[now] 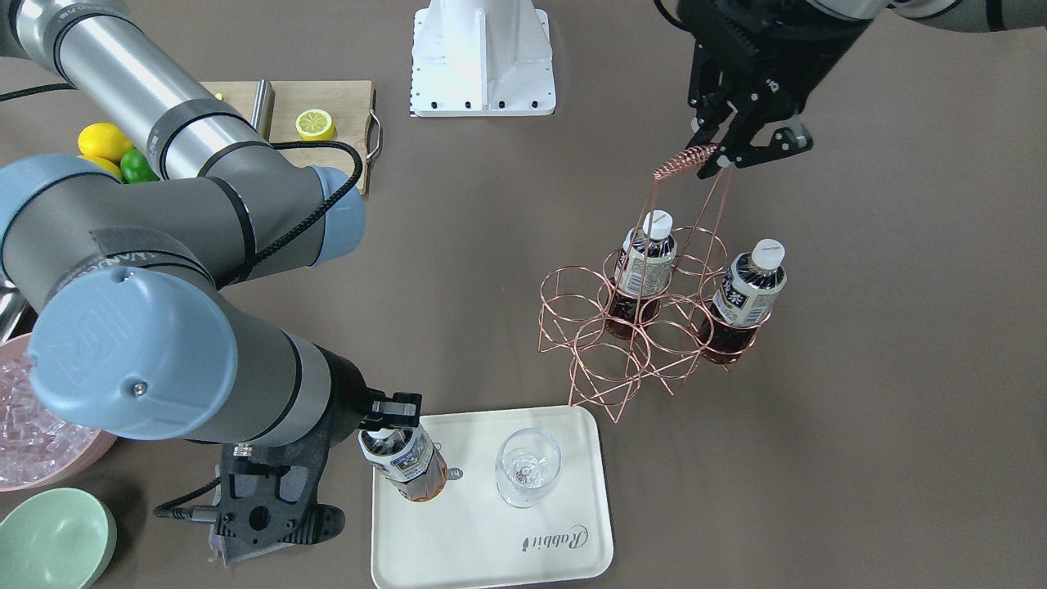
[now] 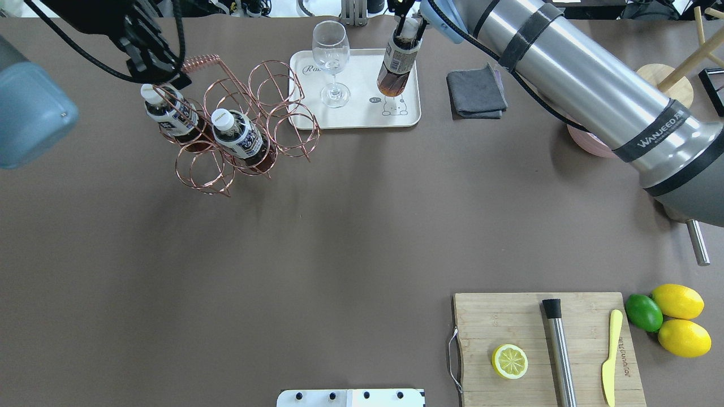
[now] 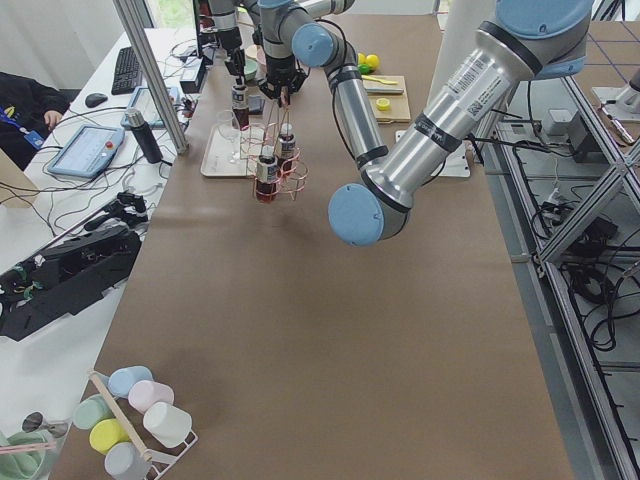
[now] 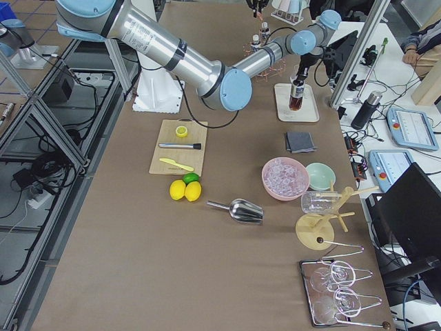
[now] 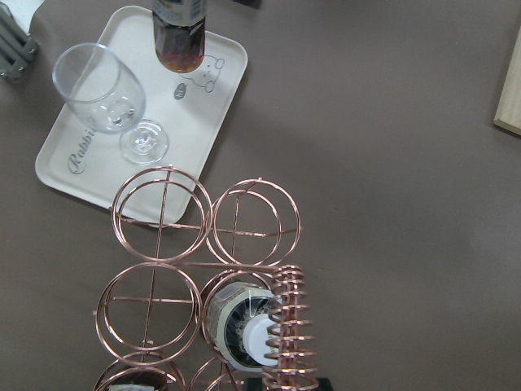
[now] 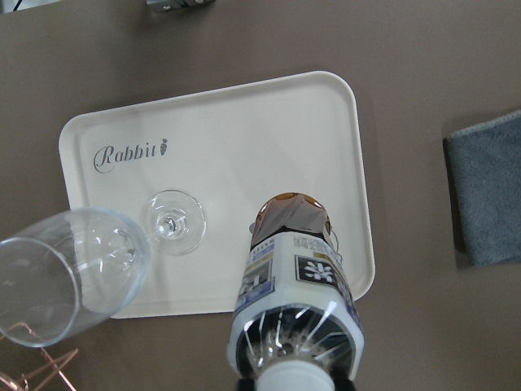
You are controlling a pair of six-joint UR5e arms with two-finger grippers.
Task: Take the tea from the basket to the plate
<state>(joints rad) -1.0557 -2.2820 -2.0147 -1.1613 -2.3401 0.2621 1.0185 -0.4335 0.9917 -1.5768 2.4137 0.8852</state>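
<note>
My right gripper is shut on the white cap of a tea bottle, holding it tilted with its base over the cream plate beside the bear drawing. Whether the base touches the plate I cannot tell. The right wrist view looks down the same bottle onto the plate. Two more tea bottles stand in the copper wire basket. My left gripper is shut on the basket's coiled handle, above the bottles.
A wine glass stands on the plate beside the held bottle. A grey cloth lies right of the plate. A pink bowl of ice and a green bowl sit nearby. The cutting board with a lemon half lies far off.
</note>
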